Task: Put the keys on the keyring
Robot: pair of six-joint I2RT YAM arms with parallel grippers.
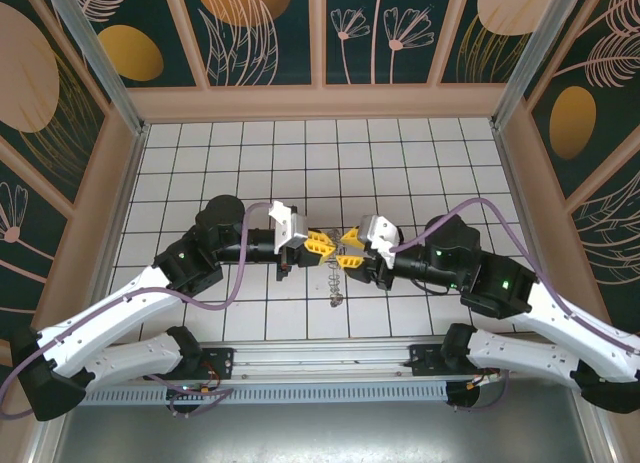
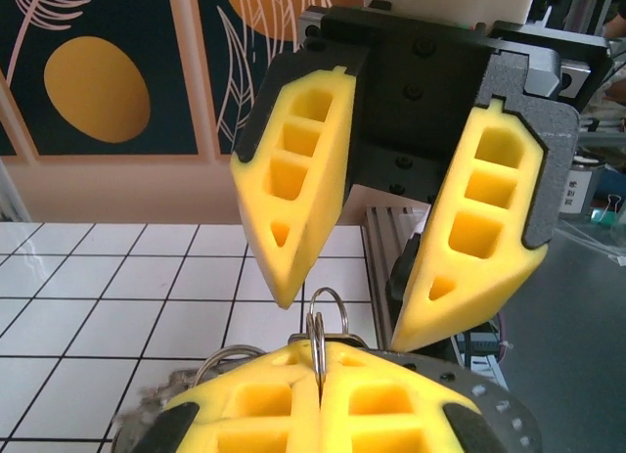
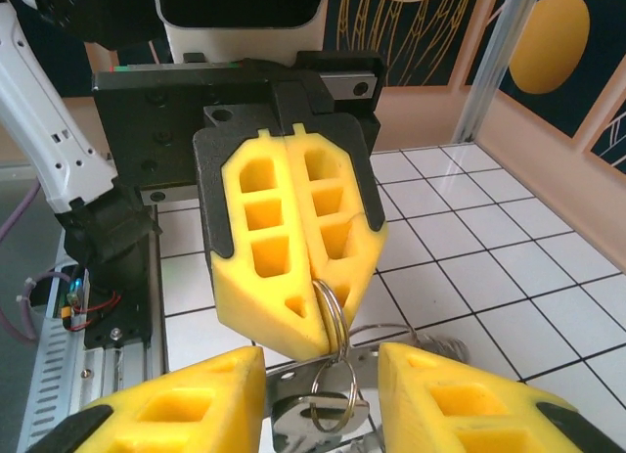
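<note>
Left hand tight on a small split ring (silver, double-looped), right hand apart.

Feeds look bright and even here, light from overhead. I see only soft shadows under the white-and-black robot arms on the glossy white tiled floor. Wrist views: nearest yellow ribbed foam fingers slightly soft, rest sharp. Top view bows at edges.

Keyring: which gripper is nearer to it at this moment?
Left. The left gripper has its jaws shut on the keyring; the right gripper has open jaws either side of it, seemingly not touching.
</note>
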